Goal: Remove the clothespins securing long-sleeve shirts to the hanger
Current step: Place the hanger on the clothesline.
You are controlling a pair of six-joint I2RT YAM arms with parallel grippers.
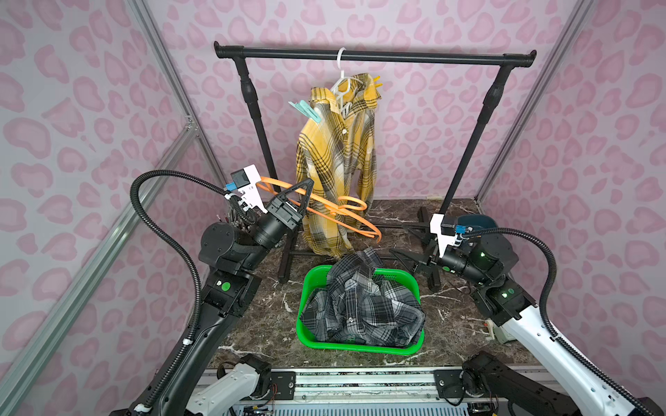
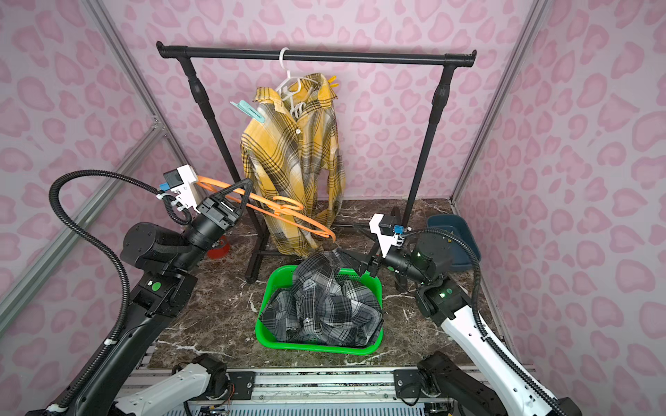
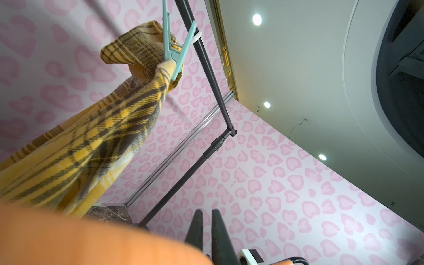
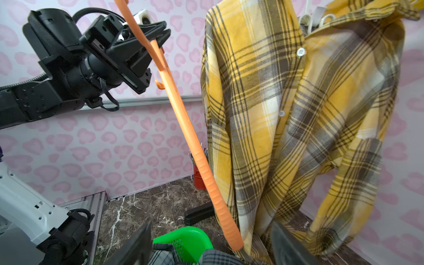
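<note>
Over on the left, the left gripper [image 1: 306, 185] is raised off the marble floor with its fingers pinched tight on one end of a bare orange hanger [image 4: 202, 165], which slants down and across in front of the hanging clothes. Just beyond it, a mint-teal clothespin [image 1: 305, 110] is clamped on the left shoulder of the yellow plaid shirt [image 1: 335, 162], its handles sticking out sideways. That shirt hangs full length from a white hanger [image 1: 341, 66] hooked over the black rail [image 1: 432, 57], roughly at the rail's middle. A yellow clothespin [image 1: 376, 83] pokes up at the shirt's right shoulder, beside the collar. Below and in front of the shirt, a green basket [image 1: 356, 348] sits on the floor with the black-and-grey plaid shirt [image 1: 360, 306] crumpled inside, spilling over the far rim. To the right, the right gripper [image 1: 398, 237] hovers well above the floor near the basket's far right corner, its fingers spread wide apart with nothing between them, pointing toward the yellow shirt's hem.
</note>
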